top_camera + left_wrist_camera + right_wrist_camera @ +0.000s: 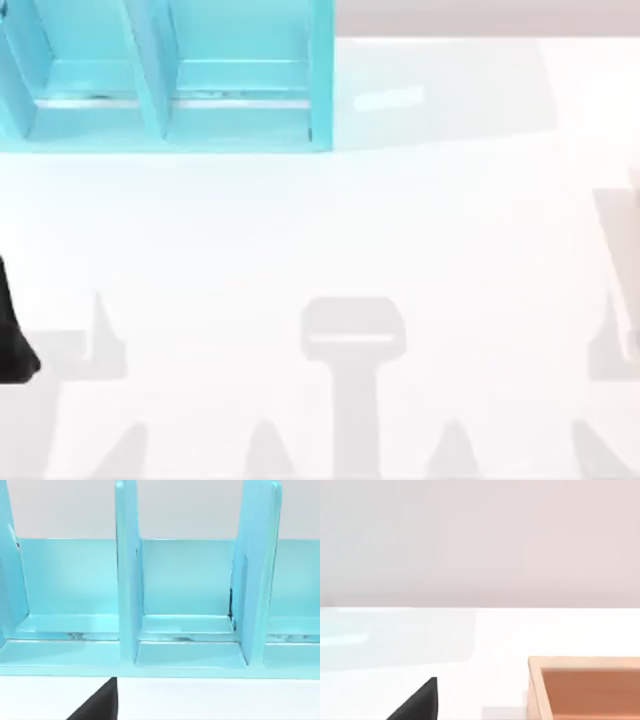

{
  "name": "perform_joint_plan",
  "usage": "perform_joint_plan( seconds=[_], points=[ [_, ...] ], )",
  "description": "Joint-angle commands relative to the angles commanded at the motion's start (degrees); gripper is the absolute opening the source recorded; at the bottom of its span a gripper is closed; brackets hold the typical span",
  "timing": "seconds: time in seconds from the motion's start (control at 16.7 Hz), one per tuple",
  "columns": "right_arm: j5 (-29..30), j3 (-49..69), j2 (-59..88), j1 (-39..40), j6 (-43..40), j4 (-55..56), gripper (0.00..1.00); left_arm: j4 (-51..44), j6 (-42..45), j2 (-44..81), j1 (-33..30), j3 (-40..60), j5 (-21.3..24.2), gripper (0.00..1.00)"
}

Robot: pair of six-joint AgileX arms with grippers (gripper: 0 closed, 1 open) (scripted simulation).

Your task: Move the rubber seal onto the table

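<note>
A turquoise shelf unit (170, 80) with upright dividers stands at the far left corner of the surface. Behind it rises a plain pale wall (480, 540), evenly lit. An open wooden box (585, 687) sits near the right edge.

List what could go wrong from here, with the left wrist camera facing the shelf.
1. The left gripper's finger faces the turquoise shelf unit, whose compartments are split by upright dividers. An off-centre reach could clip one.
2. A wooden box sits on the table close to the right gripper's finger. A careless swing of that arm might strike its rim.
</note>
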Motion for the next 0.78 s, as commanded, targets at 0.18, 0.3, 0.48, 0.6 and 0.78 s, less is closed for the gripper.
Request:
perform_joint_plan(
  seconds=[0.18,0.3,0.48,0.6,0.78],
  points=[
    [-0.01,0.61,0.64,-0.24,-0.23,-0.57,1.00,0.00,0.00,0.00,0.00,0.00,0.00,1.00],
    [-0.03,3.46,3.68,-1.35,-1.31,-3.21,1.00,0.00,0.00,0.00,0.00,0.00,0.00,1.00],
    [-0.06,11.21,12.74,-4.37,-4.27,-10.36,1.00,0.00,0.00,0.00,0.00,0.00,0.00,1.00],
    [-0.07,18.10,21.26,-7.04,-6.89,-16.70,1.00,0.00,0.00,0.00,0.00,0.00,0.00,1.00],
    [-0.08,29.98,36.36,-11.68,-11.42,-27.64,1.00,0.00,0.00,0.00,0.00,0.00,0.00,1.00]
  ],
)
